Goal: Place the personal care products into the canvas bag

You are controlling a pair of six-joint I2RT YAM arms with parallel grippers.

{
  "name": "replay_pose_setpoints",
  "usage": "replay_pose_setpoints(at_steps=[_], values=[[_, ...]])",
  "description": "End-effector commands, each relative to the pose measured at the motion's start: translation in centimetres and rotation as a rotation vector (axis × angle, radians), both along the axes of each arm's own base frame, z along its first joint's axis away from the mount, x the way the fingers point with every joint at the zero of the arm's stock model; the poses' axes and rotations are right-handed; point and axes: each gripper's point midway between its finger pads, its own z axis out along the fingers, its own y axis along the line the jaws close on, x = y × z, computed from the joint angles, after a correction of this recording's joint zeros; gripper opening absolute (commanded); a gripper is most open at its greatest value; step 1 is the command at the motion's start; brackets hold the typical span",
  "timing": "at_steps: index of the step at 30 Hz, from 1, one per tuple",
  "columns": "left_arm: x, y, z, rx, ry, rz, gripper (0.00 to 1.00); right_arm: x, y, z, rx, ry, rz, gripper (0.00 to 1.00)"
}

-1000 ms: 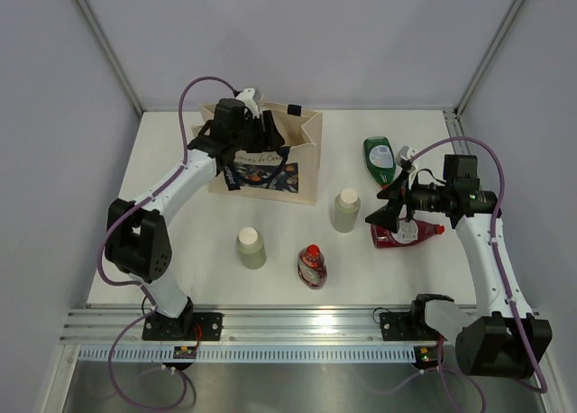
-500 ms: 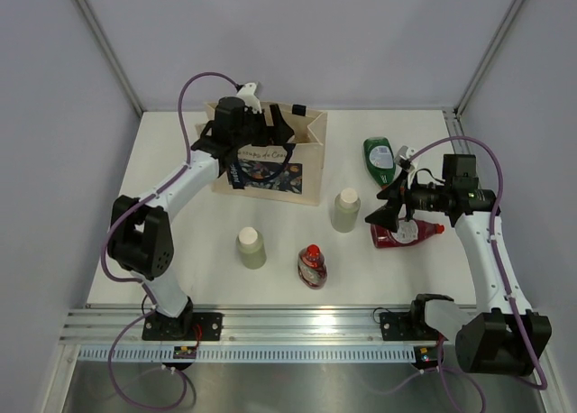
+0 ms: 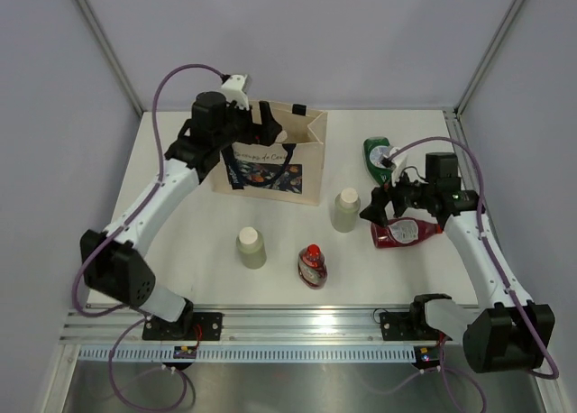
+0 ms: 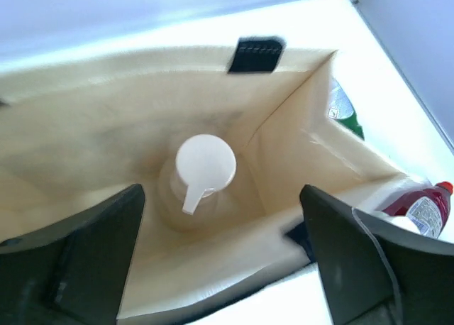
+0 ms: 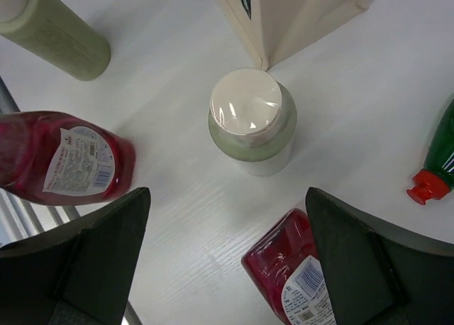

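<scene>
The beige canvas bag point(image 3: 275, 165) stands at the back left, and my left gripper point(image 3: 264, 132) hovers open over its mouth. Looking down the left wrist view, a pale bottle with a white cap point(image 4: 204, 166) stands inside the bag point(image 4: 106, 119), free of the open left gripper point(image 4: 220, 268). My right gripper point(image 3: 372, 210) is open and empty above the table beside a grey-green cylinder point(image 3: 345, 209). In the right wrist view that cream-capped cylinder point(image 5: 250, 119) stands just ahead of the right gripper point(image 5: 227, 261), with a red squeeze bottle point(image 5: 298, 275) lying by the right finger.
A second grey-green cylinder point(image 3: 251, 248) and an upright red squeeze bottle point(image 3: 312, 265) stand near the front. The other red bottle point(image 3: 406, 233) lies under my right arm. A dark green bottle with a red cap point(image 3: 379, 156) lies at the back right.
My left gripper has opened and let go of the pale bottle inside the bag, then lifted up and back. The right gripper has shifted slightly left toward the cylinder.
</scene>
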Motion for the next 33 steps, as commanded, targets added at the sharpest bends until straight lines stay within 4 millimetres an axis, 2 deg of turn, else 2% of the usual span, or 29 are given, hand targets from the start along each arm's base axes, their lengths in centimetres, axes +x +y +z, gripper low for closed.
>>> replay_pose_setpoints(at_steps=[1,2,3,4,5,7,8,9,10,11,15,18,26,31,33], values=[[-3.1,3.3,10.7,-0.004,-0.268,0.066,0.99,3.5,-0.6,-0.8,-0.113,-0.101,-0.194,1.0],[-4.8,4.3,11.8,-0.013,-0.3,0.083,0.99,3.6,-0.1,-1.0,-0.107,-0.099,-0.213,0.99],[-5.6,4.9,12.2,-0.016,-0.316,0.095,0.99,3.6,0.7,-1.1,-0.098,-0.101,-0.214,0.99],[-6.4,5.7,12.5,-0.018,-0.33,0.119,0.99,4.0,0.9,-1.4,-0.076,-0.093,-0.258,0.99],[-8.2,6.7,12.6,-0.027,-0.345,0.136,0.99,4.3,1.0,-1.7,-0.068,-0.081,-0.292,1.0],[-10.0,7.9,12.2,-0.038,-0.351,0.166,0.99,4.8,1.5,-2.3,-0.06,-0.072,-0.335,1.0],[-12.0,8.9,13.1,-0.06,-0.388,0.176,0.99,4.7,1.8,-2.5,-0.061,-0.072,-0.331,1.0],[-12.6,9.3,11.0,-0.055,-0.353,0.184,0.99,4.7,2.2,-2.8,-0.063,-0.074,-0.328,0.99],[-13.3,9.7,10.3,-0.057,-0.349,0.193,0.99,4.6,2.5,-3.1,-0.061,-0.062,-0.319,0.99],[-14.9,10.3,9.1,-0.061,-0.345,0.197,0.99,4.5,2.9,-3.3,-0.058,-0.053,-0.308,1.0],[-17.8,12.3,6.0,-0.09,-0.31,0.255,0.99,4.6,4.3,-4.5,-0.056,-0.008,-0.261,1.0],[-19.7,12.7,3.7,-0.151,-0.279,0.264,0.99,5.2,4.4,-5.5,-0.074,0.01,-0.263,1.0],[-22.2,12.8,-1.1,-0.234,-0.174,0.269,0.99,5.3,6.0,-6.5,-0.09,0.023,-0.222,0.99],[-22.8,13.1,-2.0,-0.255,-0.148,0.287,0.99,6.4,6.3,-7.1,-0.097,0.047,-0.24,0.99],[-23.1,13.3,-2.2,-0.26,-0.146,0.291,0.99,6.6,6.4,-7.3,-0.101,0.068,-0.24,0.94]])
